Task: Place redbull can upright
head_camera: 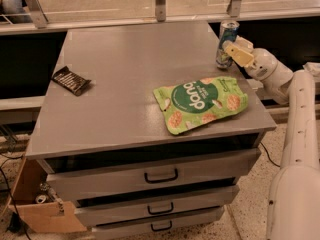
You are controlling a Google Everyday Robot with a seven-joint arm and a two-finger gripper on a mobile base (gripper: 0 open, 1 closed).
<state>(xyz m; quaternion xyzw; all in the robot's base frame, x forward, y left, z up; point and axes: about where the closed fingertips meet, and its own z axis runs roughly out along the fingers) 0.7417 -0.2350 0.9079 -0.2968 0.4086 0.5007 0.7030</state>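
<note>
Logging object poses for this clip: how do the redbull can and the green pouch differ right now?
The redbull can is upright at the far right edge of the table; the green pouch lies flat nearer the front. The can is slim, blue and silver; the pouch is broad and green. The hand is at the can, apart from the pouch. Both are toward the table's right side.

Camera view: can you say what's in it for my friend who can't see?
A slim blue and silver redbull can is upright at the far right edge of the grey table, with the white robot arm's tool at its right side. A flat green snack pouch lies front right; a small dark wrapper lies left.
</note>
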